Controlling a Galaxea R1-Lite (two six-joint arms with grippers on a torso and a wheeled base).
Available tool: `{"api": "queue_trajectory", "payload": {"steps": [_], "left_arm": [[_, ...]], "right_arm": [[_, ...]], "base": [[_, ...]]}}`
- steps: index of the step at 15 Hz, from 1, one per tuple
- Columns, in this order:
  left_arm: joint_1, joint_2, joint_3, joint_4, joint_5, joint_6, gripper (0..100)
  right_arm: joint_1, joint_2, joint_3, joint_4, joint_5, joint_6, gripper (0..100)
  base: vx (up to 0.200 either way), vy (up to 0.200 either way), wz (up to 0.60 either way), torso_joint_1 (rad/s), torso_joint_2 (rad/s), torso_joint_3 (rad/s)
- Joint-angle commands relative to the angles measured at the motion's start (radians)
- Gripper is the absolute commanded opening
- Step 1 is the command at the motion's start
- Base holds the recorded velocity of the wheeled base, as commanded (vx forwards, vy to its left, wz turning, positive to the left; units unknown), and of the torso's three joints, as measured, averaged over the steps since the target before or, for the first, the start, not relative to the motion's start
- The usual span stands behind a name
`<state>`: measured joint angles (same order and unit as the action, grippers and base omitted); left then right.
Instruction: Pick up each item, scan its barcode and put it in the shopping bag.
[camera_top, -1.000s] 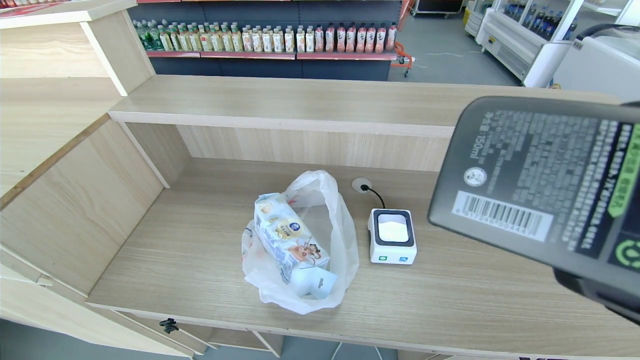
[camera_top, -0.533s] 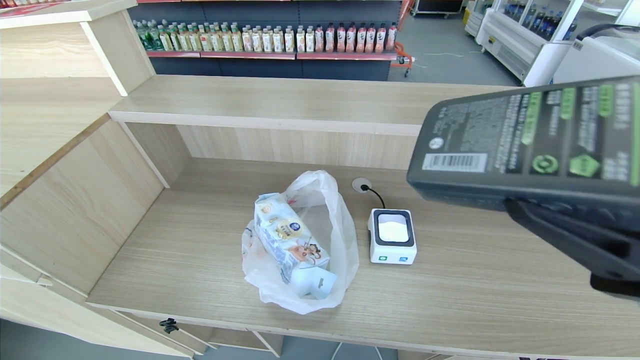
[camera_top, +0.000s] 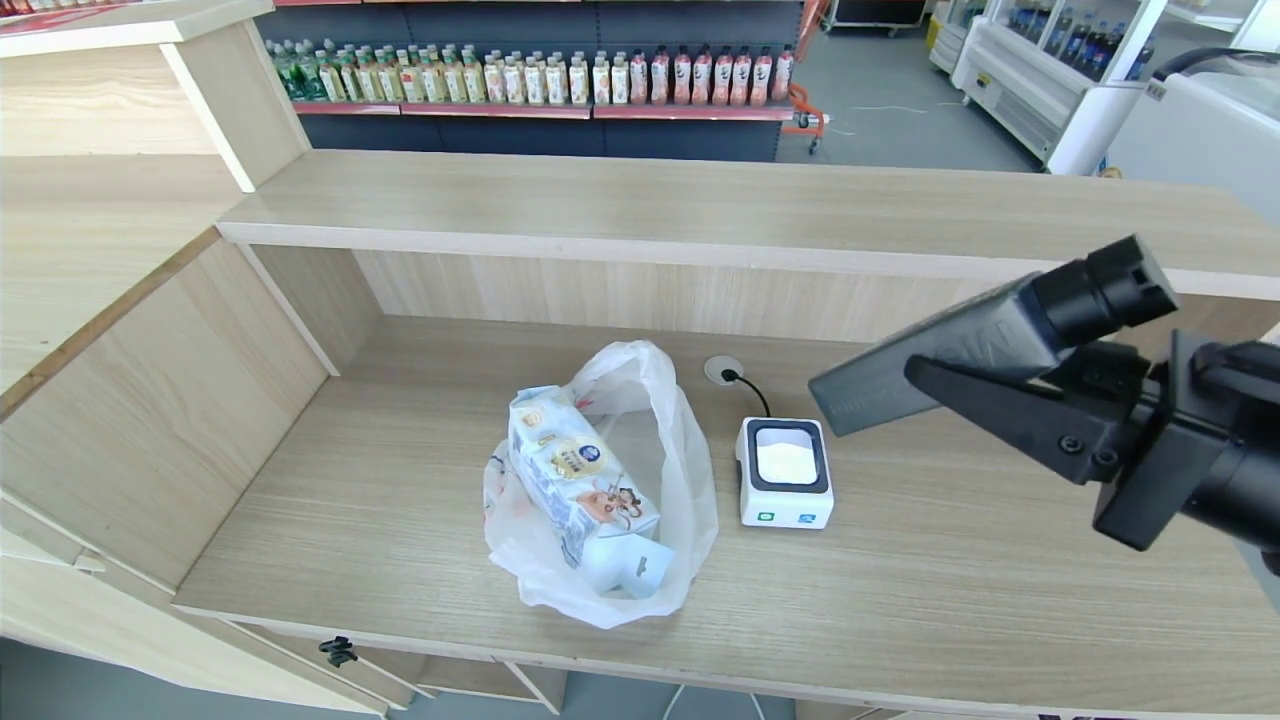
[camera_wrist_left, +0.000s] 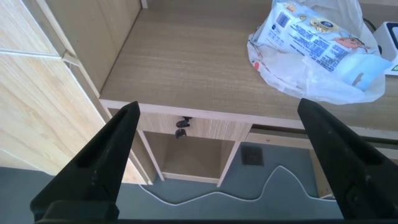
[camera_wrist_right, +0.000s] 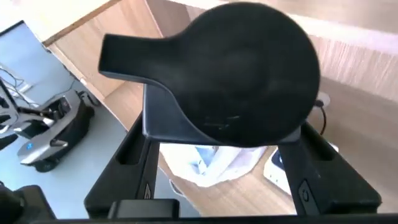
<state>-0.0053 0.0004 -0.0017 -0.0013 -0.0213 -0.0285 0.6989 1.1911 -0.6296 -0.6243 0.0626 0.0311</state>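
My right gripper (camera_top: 955, 378) is shut on a flat dark grey bottle (camera_top: 885, 385), held edge-on in the air to the right of and above the scanner (camera_top: 785, 470). Its black cap (camera_top: 1105, 290) points back toward the arm. In the right wrist view the bottle (camera_wrist_right: 242, 74) sits between the two fingers (camera_wrist_right: 134, 165). The white shopping bag (camera_top: 610, 560) lies mid-counter, left of the scanner, with a printed tissue pack (camera_top: 575, 475) inside. My left gripper (camera_wrist_left: 217, 155) is open and holds nothing, off the counter's front edge, with the bag (camera_wrist_left: 323, 87) farther away.
The scanner's cable runs to a grommet (camera_top: 722, 370) at the back. A raised counter ledge (camera_top: 620, 210) borders the rear and a wooden side wall (camera_top: 170, 410) the left. Bare wood lies right of the scanner. A cabinet with a latch (camera_wrist_left: 181, 129) is under the counter.
The right arm has turned the bottle from label facing the camera to edge-on and brought it lower, nearer the scanner. The bag and scanner have not moved.
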Motion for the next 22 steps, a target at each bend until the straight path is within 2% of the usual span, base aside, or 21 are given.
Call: {"api": "queue_trajectory", "payload": {"steps": [1,3,4,8,10,12,16,18,20,22], "left_arm": [[-0.001,0.000,0.000,0.000,0.000,-0.001,100],[0.001,0.000,0.000,0.000,0.000,-0.001,100],[0.001,0.000,0.000,0.000,0.000,-0.001,100],[-0.001,0.000,0.000,0.000,0.000,-0.001,100],[0.001,0.000,0.000,0.000,0.000,-0.001,100],[-0.001,0.000,0.000,0.000,0.000,-0.001,100],[0.001,0.000,0.000,0.000,0.000,-0.001,100],[0.001,0.000,0.000,0.000,0.000,-0.001,100],[-0.001,0.000,0.000,0.000,0.000,-0.001,100],[0.001,0.000,0.000,0.000,0.000,-0.001,100]], "right_arm": [[-0.019,0.007,0.054,0.000,-0.027,0.044,0],[-0.062,0.028,0.091,0.008,-0.049,0.096,0],[-0.082,0.030,0.103,0.060,-0.049,0.104,0],[-0.104,0.056,0.042,0.161,-0.049,0.197,0],[-0.102,0.079,0.025,0.164,-0.049,0.250,0],[-0.107,0.088,0.034,0.163,-0.049,0.260,0],[-0.256,0.148,0.039,0.178,-0.043,0.277,0],[-0.291,0.173,0.010,0.235,-0.041,0.276,0],[-0.295,0.199,-0.002,0.258,-0.046,0.268,0],[-0.295,0.190,-0.005,0.255,-0.052,0.199,0]], "base": [[0.000,0.000,0.00,0.000,0.00,0.000],[0.000,0.000,0.00,0.000,0.00,0.000],[0.000,0.000,0.00,0.000,0.00,0.000],[0.000,0.000,0.00,0.000,0.00,0.000],[0.000,0.000,0.00,0.000,0.00,0.000],[0.000,0.000,0.00,0.000,0.00,0.000],[0.000,0.000,0.00,0.000,0.00,0.000],[0.000,0.000,0.00,0.000,0.00,0.000],[0.000,0.000,0.00,0.000,0.00,0.000],[0.000,0.000,0.00,0.000,0.00,0.000]]}}
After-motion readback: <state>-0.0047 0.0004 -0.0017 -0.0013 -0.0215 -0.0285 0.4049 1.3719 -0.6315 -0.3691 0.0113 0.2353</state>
